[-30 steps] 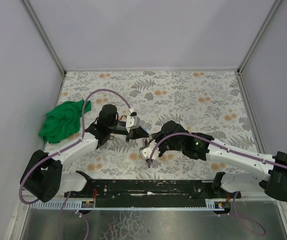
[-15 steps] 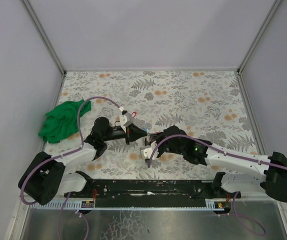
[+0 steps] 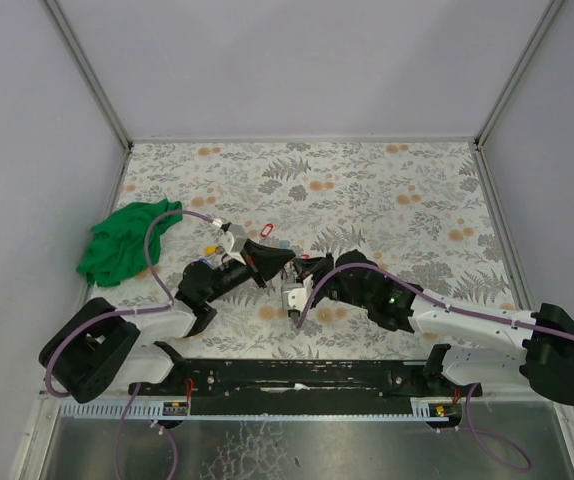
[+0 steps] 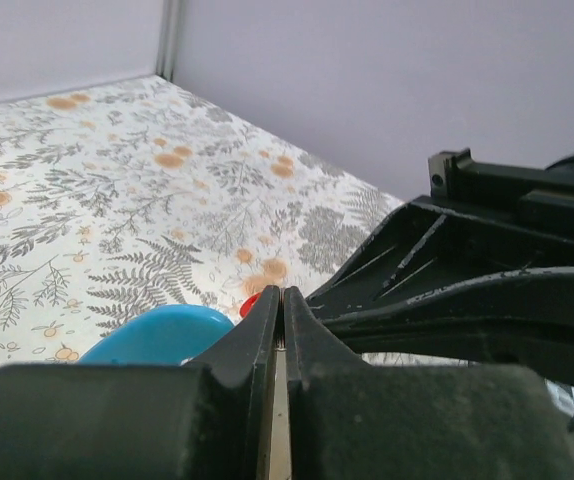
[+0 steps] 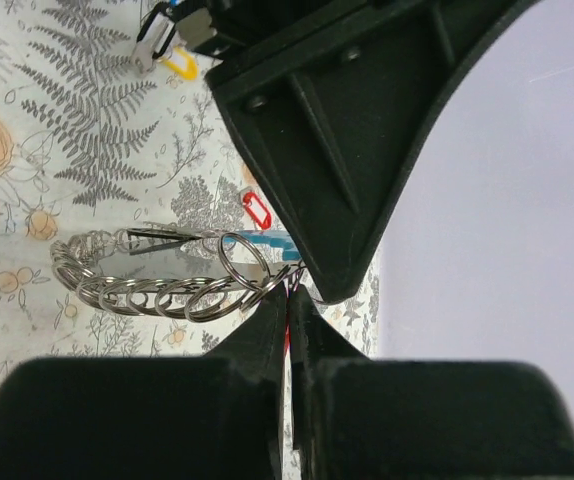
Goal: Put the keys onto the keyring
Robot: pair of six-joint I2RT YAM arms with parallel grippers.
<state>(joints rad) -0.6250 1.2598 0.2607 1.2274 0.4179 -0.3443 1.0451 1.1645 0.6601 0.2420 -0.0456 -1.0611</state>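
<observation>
Jaws of the left gripper [image 4: 283, 298] and the right gripper [image 5: 289, 300] are seen pressed together, tip to tip near the middle of the floral surface [image 3: 387, 190], towards its near edge; whether anything is pinched cannot be told. The keyring [image 5: 157, 285], strung with small split rings [image 5: 207, 298], is found touching the right fingertips. A red-tagged key [image 3: 264, 231] and a yellow-tagged key [image 3: 207, 245] are noted just beyond the left gripper, and a green cloth [image 3: 122, 240] at the left edge.

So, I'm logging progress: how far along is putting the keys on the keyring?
Nothing clearly done: a blue-tagged key is up at the keyring, between the grippers, but whether it hangs on it cannot be told. In hand: left pincer and right pincer, both shut, meet at the ring. Left: the red-tagged key beside it and the yellow-tagged key lying farther off.
</observation>
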